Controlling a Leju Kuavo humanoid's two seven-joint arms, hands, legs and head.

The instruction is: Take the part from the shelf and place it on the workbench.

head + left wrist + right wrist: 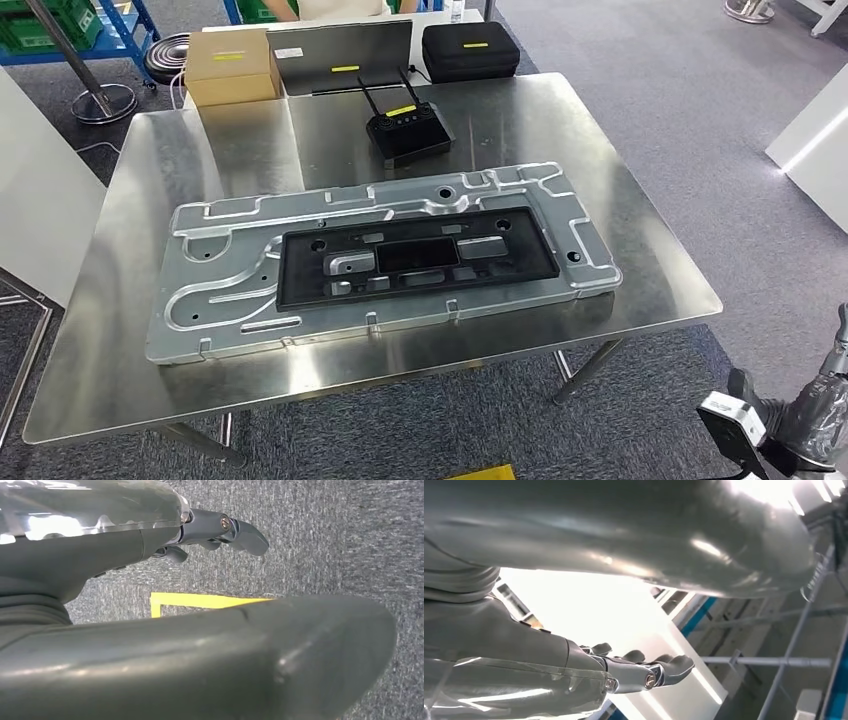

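The part (380, 262) (a large metal plate) lies across the workbench (150, 380) toward its front edge, so placing looks done, and the left hand (150, 630) and right hand (589, 670) hold nothing, fingers loosely apart.

I see a steel worktop (150, 330) carrying a large metal panel (230, 300) and a black router (408, 132).

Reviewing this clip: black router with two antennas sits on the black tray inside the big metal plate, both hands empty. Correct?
Not quite. The head view shows the router on the bare table, behind the metal plate, not on the black tray. The left hand and right hand do look empty.
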